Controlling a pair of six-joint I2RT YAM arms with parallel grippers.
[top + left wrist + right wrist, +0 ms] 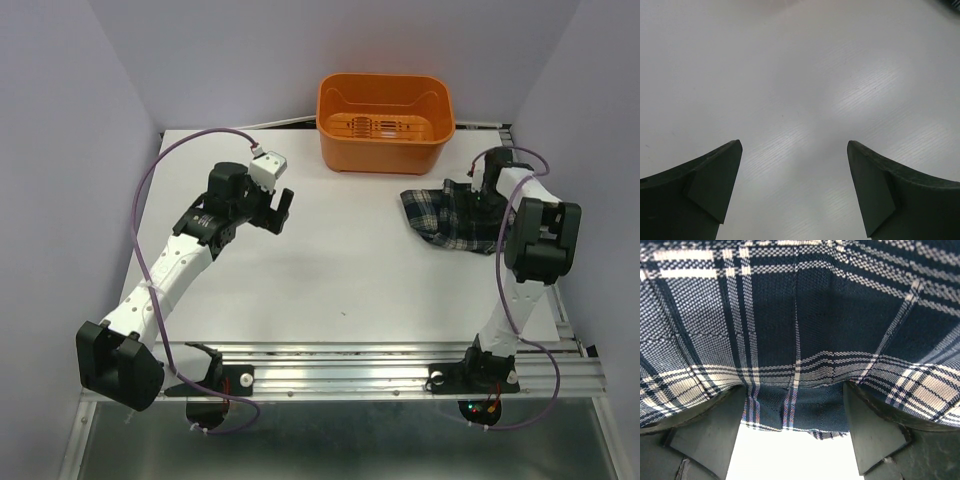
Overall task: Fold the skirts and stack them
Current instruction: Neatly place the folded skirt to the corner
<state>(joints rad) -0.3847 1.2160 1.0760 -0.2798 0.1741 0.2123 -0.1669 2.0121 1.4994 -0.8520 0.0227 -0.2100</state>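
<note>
From the overhead camera I am seeing one plaid skirt lying crumpled on the right side of the tabletop, near the orange basket at the far edge but not touching it. The right claw is sitting low over the skirt's far part, and from up there I cannot tell how its jaws are standing.

The right wrist camera is answering that. The claw is spread wide, with a dark finger at each lower corner. The skirt is filling nearly the whole picture, and its edge is hanging in the gap between the fingers. Nothing is being pinched. A white patch of tabletop is showing below that edge.

The left claw is hovering over bare tabletop, well apart from the skirt. Its wrist camera is showing only the white tabletop and the claw gaping wide, with nothing between the fingers.
</note>
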